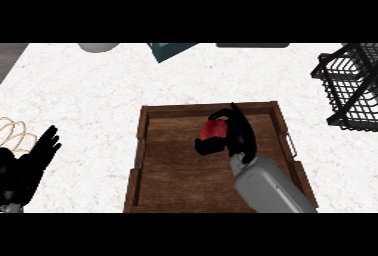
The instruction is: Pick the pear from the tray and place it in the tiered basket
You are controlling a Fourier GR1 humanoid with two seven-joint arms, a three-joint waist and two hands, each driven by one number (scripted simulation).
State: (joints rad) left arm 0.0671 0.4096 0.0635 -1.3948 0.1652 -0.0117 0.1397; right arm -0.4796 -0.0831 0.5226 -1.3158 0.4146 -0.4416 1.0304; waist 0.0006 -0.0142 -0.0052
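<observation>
A red pear [214,130] lies in the far half of the brown wooden tray [170,185]. My right hand [238,135] is over the tray with its fingers and thumb curled round the pear, hiding its right side. The black wire tiered basket [353,85] stands at the counter's far right, well apart from the tray. At the view's lower left my left hand [29,160] rests open with fingers up, beside the tray.
A thin wire object [16,134] lies at the left edge by the left hand. Along the far edge sit a grey round object [98,47], a teal object [171,50] and a dark flat item [252,45]. The counter is white speckled stone.
</observation>
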